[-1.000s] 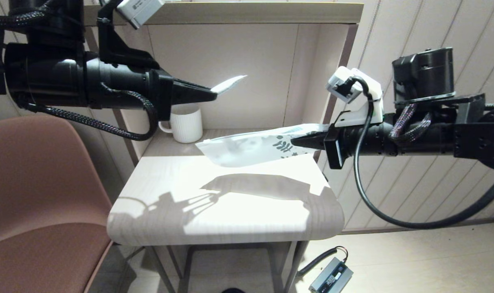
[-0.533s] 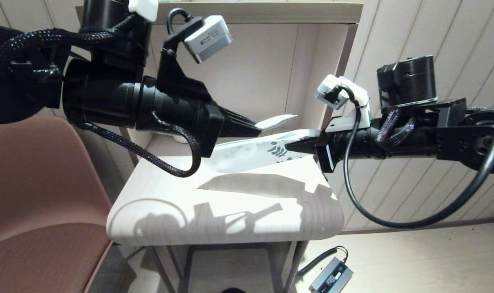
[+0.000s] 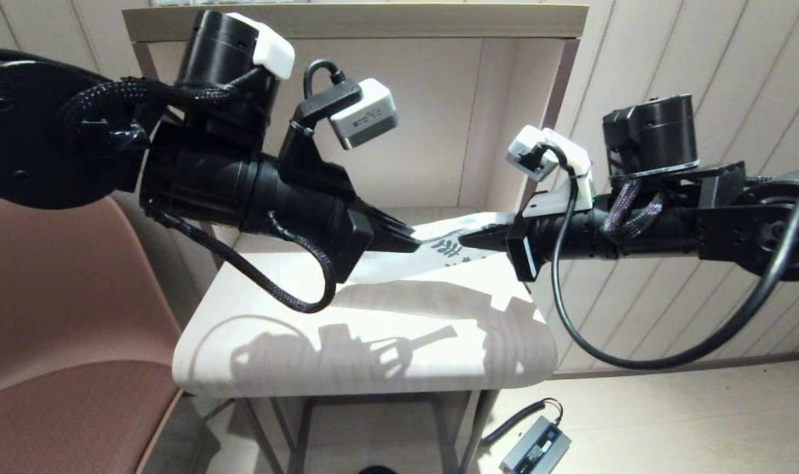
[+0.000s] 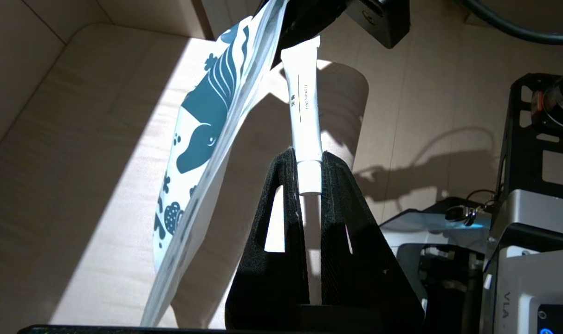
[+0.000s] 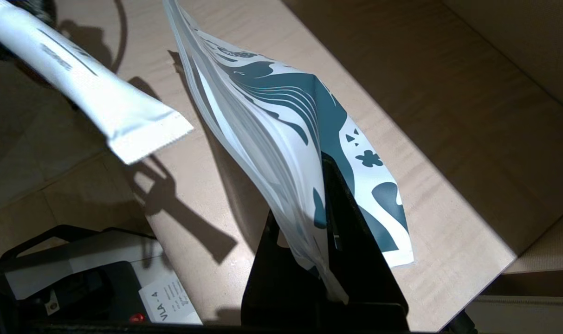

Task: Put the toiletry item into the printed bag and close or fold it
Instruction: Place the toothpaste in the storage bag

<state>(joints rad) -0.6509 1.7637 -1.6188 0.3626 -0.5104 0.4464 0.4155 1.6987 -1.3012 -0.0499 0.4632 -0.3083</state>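
My left gripper (image 3: 409, 241) is shut on the toiletry item (image 4: 304, 106), a thin white tube labelled toothpaste, held by its cap end. Its flat crimped end (image 5: 142, 132) sticks out towards the right gripper. It lies beside the printed bag (image 5: 272, 116), outside it and a little apart. My right gripper (image 3: 468, 240) is shut on the bag's blue-printed end (image 3: 446, 249). It holds the bag in the air above the table, and the plain white end hangs towards the left arm. In the left wrist view the bag (image 4: 207, 116) hangs edge-on beside the tube.
A pale wooden table (image 3: 373, 355) lies under both grippers, with a shelf niche (image 3: 425, 131) behind it. A brown chair (image 3: 56, 329) stands at the left. A grey power brick (image 3: 534, 447) lies on the floor at the right.
My left arm has swung right and down, bringing the tube from high on the left to just beside the bag's printed end. It now hides the white mug. The right gripper shifted slightly left.
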